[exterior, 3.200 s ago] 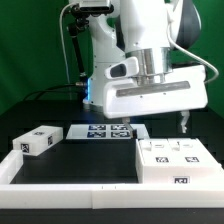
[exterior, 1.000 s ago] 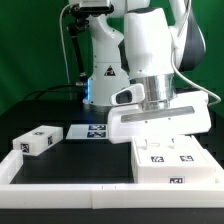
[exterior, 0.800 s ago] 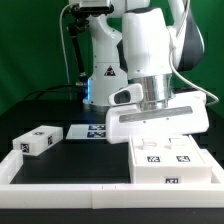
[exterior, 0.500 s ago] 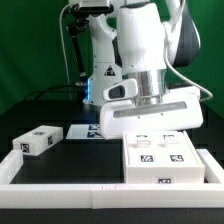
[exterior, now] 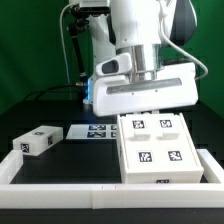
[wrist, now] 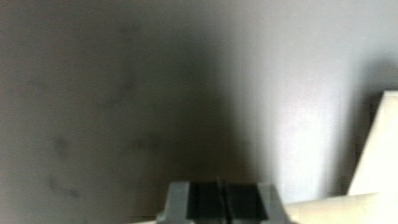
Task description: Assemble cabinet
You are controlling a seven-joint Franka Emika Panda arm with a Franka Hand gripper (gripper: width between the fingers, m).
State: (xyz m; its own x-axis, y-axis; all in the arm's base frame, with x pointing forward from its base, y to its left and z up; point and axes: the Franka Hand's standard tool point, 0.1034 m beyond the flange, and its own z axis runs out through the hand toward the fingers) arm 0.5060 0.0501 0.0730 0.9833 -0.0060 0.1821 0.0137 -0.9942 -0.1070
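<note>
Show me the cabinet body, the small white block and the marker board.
cabinet body [exterior: 160, 146], exterior view, tagged upper face.
small white block [exterior: 37, 141], exterior view, its middle.
marker board [exterior: 92, 131], exterior view, visible tagged strip.

The cabinet body [exterior: 160, 148] is crowding the space right at the fingers [wrist: 183, 205], blocking passage there. Bare counter [exterior: 85, 165] is lying open well off to one side, reaching to the small block [exterior: 38, 141].

The cabinet [exterior: 160, 150] under the gripper [wrist: 217, 205] is finished in smooth, matt white, with printed black-and-white tags. The table [exterior: 85, 165] beside the gripper is surfaced in matt black. The arm [exterior: 140, 30] is cased in glossy white plastic.
</note>
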